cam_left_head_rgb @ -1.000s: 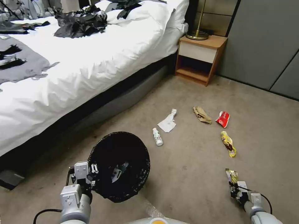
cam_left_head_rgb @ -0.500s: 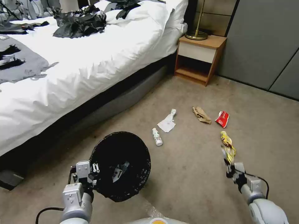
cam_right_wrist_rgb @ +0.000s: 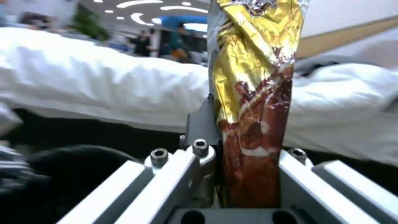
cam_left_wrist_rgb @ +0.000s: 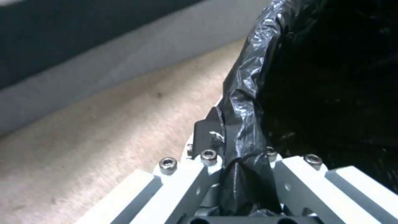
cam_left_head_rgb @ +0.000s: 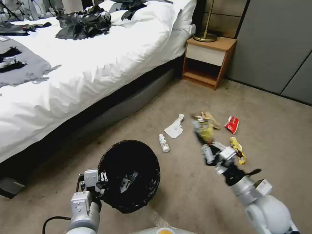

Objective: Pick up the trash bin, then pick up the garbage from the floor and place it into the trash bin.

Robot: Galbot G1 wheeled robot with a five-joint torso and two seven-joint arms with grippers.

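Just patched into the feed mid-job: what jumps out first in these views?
The right gripper, raised over the carpet in front of the robot, is clamped on a gold and brown snack wrapper standing upright in its jaws. Nearer on the left, the left gripper pinches the black-lined rim of the trash bin. More litter lies beyond, including a small white bottle.

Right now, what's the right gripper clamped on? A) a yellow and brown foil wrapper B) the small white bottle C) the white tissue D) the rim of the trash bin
A: the right gripper is shut on the yellow and brown foil wrapper, which stands up between its fingers; the head view shows the wrapper lifted off the floor.
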